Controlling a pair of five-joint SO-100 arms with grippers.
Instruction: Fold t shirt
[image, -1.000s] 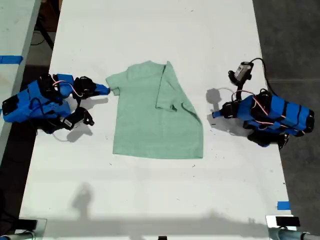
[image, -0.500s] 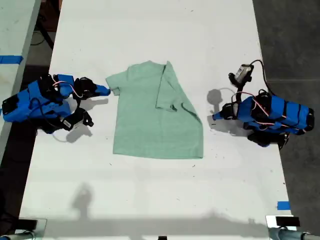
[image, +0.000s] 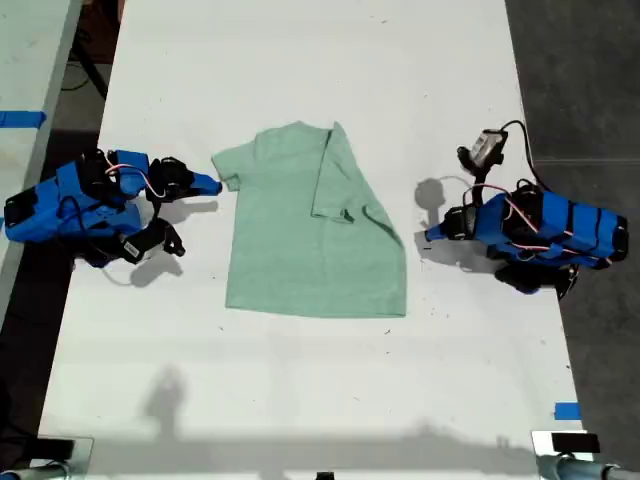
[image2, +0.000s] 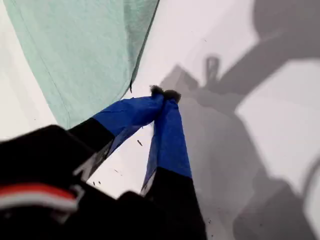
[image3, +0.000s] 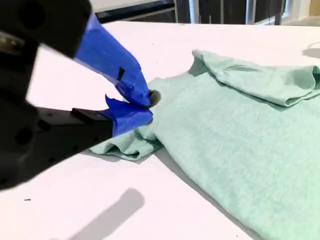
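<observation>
Exterior view shows the t shirt lying flat near the middle of the white bench, one side already folded in over the body so that a sleeve lies on top of the chest; the other sleeve sticks out toward the exterior view's left.

My second pincer sits at the exterior view's left, its blue tips right at the hem of that outstretched sleeve. Along the second wrist view the second pincer has its two taped fingers pressed together at the tips, on the bunched edge of the sleeve, which is rumpled and slightly lifted beneath them. I read it as clenched on the sleeve of the t shirt.

My first pincer is at the exterior view's right, on bare bench beside the folded edge and apart from the cloth. In the first wrist view the first pincer has its blue fingertips meeting at a point, clenched with nothing between them, just off the hem of the t shirt. Shadows of the arm fall across the bench beyond the tips
</observation>
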